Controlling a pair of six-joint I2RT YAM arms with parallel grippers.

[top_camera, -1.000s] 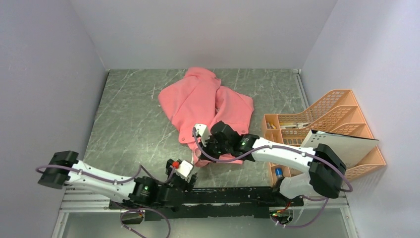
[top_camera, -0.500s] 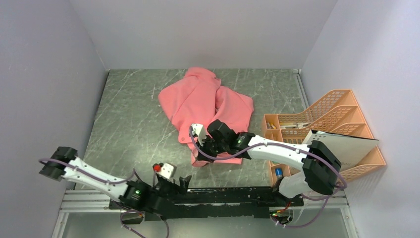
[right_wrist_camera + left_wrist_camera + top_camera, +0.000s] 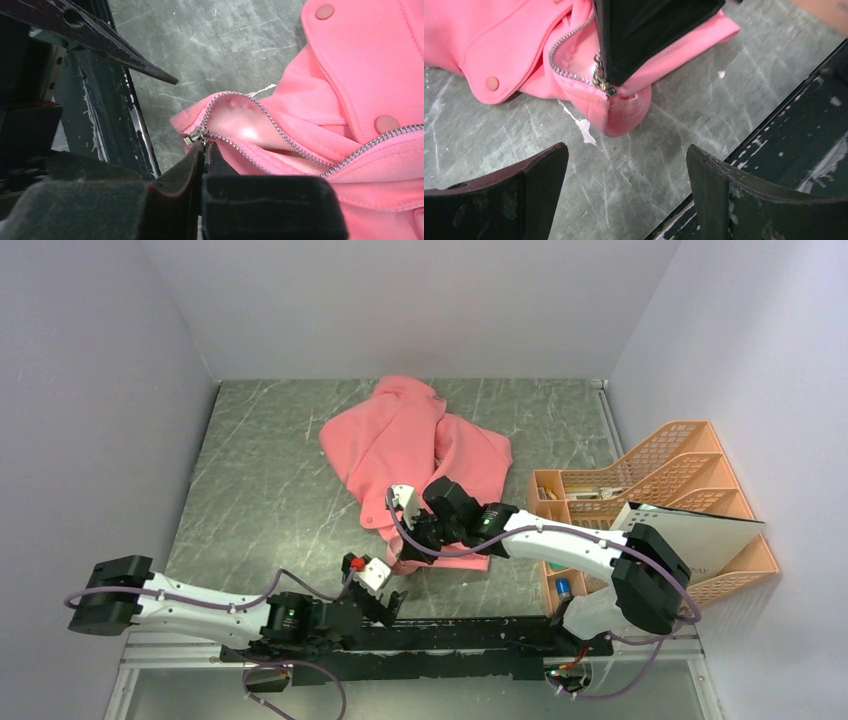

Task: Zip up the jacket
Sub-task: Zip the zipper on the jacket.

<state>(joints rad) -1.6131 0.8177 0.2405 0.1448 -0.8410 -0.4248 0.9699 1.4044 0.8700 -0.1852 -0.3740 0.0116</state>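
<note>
The salmon-pink jacket (image 3: 410, 440) lies crumpled on the grey table, its lower hem toward me. My right gripper (image 3: 412, 540) is shut on the small metal zipper pull (image 3: 192, 135) at the bottom hem corner. The zipper teeth (image 3: 280, 132) gape open above the slider. The left wrist view shows the same pull (image 3: 600, 82) under the right gripper's black fingers (image 3: 649, 30). My left gripper (image 3: 626, 147) is open and empty, low over the table just short of the hem corner (image 3: 621, 120). It also shows in the top view (image 3: 385, 602).
An orange file organiser (image 3: 660, 480) with a white sheet (image 3: 690, 535) stands at the right. A black rail (image 3: 480, 635) runs along the near table edge. A small white scrap (image 3: 584, 127) lies beside the hem. Walls close in the left, back and right.
My left gripper drew back to the left half a second ago and has come back right toward the hem corner. My right gripper stays shut on the zipper pull, barely shifted.
</note>
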